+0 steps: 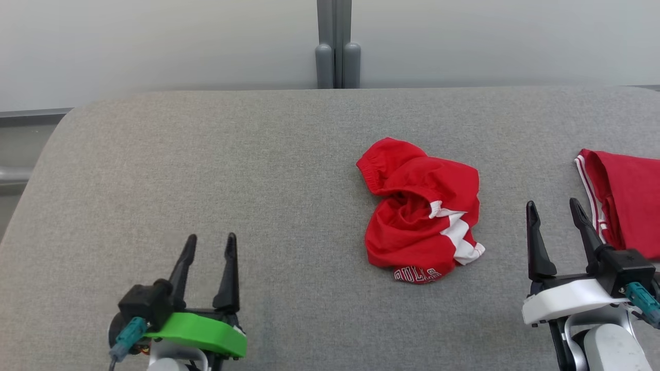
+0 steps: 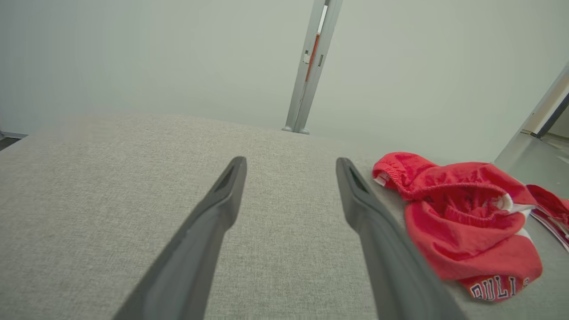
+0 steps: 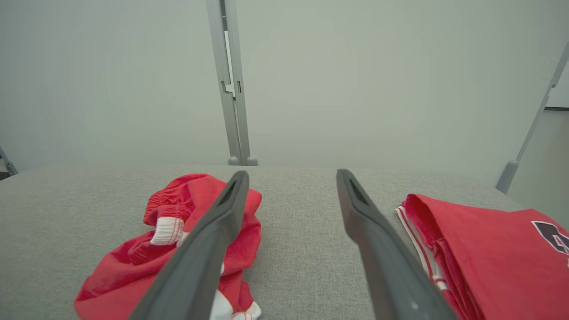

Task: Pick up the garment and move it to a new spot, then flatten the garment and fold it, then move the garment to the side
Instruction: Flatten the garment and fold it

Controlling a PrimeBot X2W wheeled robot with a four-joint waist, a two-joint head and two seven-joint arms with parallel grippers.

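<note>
Head view: you see the garment [image 1: 420, 211], red shorts with white side panels, lying crumpled right of centre on the grey fabric-covered table [image 1: 206, 154]. Its gathered waistband sits at the upper left of the heap, and the lettering "BULLS" shows at its lower edge. A second red cloth [image 1: 626, 201] with white striped trim lies flatter at the right edge of the frame, apart from the garment.

Your left end effector [image 1: 212, 237] is at the lower left, its two dark fingers apart and holding nothing, well clear of the garment. Your right end effector [image 1: 552, 203] is at the lower right, fingers likewise apart and empty, between the two red pieces. Its outer finger overlaps the second red cloth's striped edge in the frame; they do not touch.

Left wrist view: the spread fingers lie over bare table, with the garment [image 2: 462, 222] at the right of the frame.

Right wrist view: the garment [image 3: 178, 231] is at the lower left, partly behind one finger. The second red cloth [image 3: 489, 249] is at the lower right and bears a dark printed mark.

Beyond the table's rounded far edge stands a pale wall [image 1: 154, 41], with a grey vertical post [image 1: 337, 46] at top centre.
</note>
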